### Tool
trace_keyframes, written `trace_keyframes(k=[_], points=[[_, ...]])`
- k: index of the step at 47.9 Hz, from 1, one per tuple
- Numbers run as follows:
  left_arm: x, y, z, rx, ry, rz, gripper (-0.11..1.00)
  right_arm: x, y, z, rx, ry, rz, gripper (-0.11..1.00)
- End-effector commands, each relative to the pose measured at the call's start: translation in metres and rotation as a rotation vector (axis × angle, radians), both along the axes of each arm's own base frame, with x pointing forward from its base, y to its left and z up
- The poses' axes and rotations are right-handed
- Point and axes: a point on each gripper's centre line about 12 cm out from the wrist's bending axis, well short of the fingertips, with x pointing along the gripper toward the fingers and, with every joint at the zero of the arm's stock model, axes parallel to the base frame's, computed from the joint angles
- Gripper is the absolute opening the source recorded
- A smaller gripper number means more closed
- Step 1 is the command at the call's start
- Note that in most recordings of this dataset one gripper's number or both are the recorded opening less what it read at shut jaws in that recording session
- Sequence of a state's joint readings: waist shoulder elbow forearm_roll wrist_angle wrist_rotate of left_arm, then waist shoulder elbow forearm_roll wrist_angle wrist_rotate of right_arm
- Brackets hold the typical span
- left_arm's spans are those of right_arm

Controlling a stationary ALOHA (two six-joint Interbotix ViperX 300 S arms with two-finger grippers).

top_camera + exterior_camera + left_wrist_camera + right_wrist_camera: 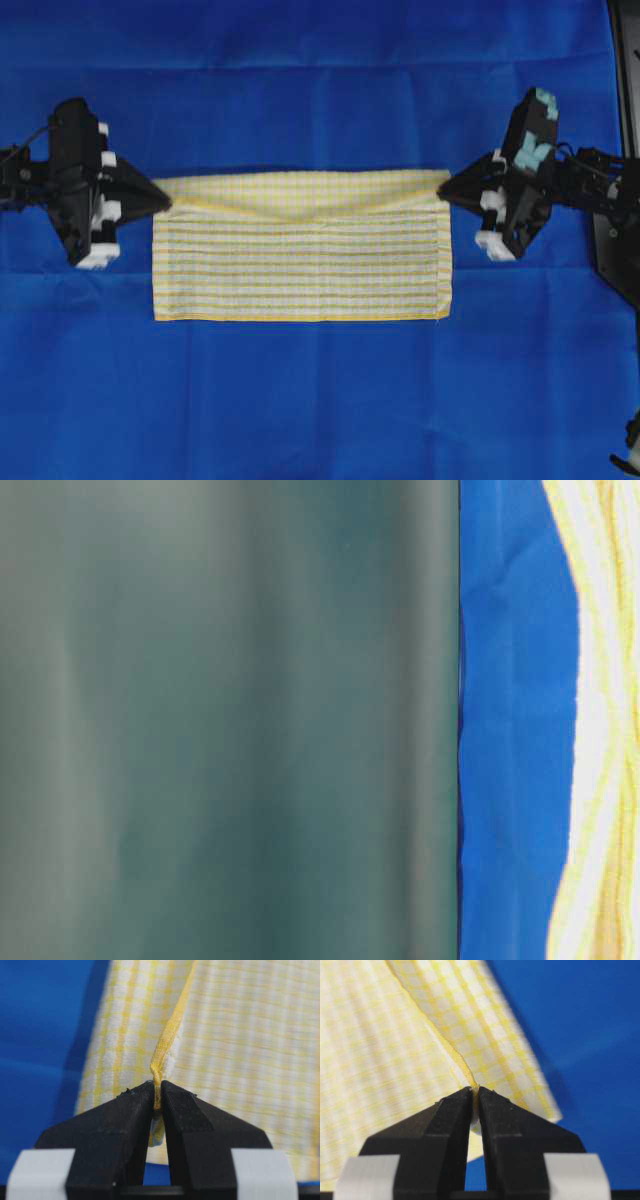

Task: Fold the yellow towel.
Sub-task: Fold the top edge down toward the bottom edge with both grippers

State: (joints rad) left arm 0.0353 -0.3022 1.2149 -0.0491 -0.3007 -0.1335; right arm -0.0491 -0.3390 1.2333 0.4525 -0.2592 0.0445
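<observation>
I had the yellow towel (pixel 300 260) lying flat on the blue cloth (pixel 300 400), its far edge lifted and partly turned over toward the near edge. My left gripper (pixel 162 200) was clamped shut on the towel's left corner and my right gripper (pixel 446 188) shut on its right corner. I judged the first fold was midway; next I needed to carry both corners evenly to the near hem. The wrist views showed the pinched hem (pixel 162 1055) closely; the overhead view showed the sagging fold.

both grippers (pixel 160 200) (pixel 447 187) clamped tight
</observation>
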Motion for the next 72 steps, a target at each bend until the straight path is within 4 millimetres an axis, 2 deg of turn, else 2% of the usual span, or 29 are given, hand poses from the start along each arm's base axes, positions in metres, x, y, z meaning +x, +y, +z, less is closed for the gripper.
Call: trace_keyframes(k=[1,11,20,28,39,63,66,70,72], points=[[0.003,-0.014,0.006,-0.021,-0.023,-0.041,0.05,0.005,0.014,0.006,0.012,-0.026,0.044,0.05],[0.003,-0.048,0.007,-0.087,-0.027,-0.132,0.05,0.006,0.042,0.007,0.048,-0.029,0.122,0.05],[0.000,-0.064,0.007,-0.128,-0.018,-0.167,0.05,0.003,0.060,0.005,0.075,-0.018,0.171,0.05],[0.001,-0.071,0.006,-0.131,-0.013,-0.193,0.05,0.003,0.071,0.003,0.089,-0.008,0.200,0.05],[0.008,-0.081,0.005,-0.129,-0.001,-0.220,0.05,0.005,0.077,0.003,0.090,-0.003,0.218,0.05],[0.008,-0.081,0.002,-0.126,0.022,-0.219,0.06,0.008,0.088,-0.001,0.098,0.037,0.260,0.05],[0.008,-0.081,0.002,-0.126,0.027,-0.219,0.14,0.010,0.089,-0.002,0.100,0.046,0.262,0.05],[0.007,-0.081,0.002,-0.124,0.031,-0.220,0.38,0.012,0.091,-0.003,0.102,0.053,0.264,0.08],[0.007,-0.080,0.001,-0.122,0.036,-0.219,0.51,0.014,0.091,-0.002,0.100,0.051,0.267,0.16]])
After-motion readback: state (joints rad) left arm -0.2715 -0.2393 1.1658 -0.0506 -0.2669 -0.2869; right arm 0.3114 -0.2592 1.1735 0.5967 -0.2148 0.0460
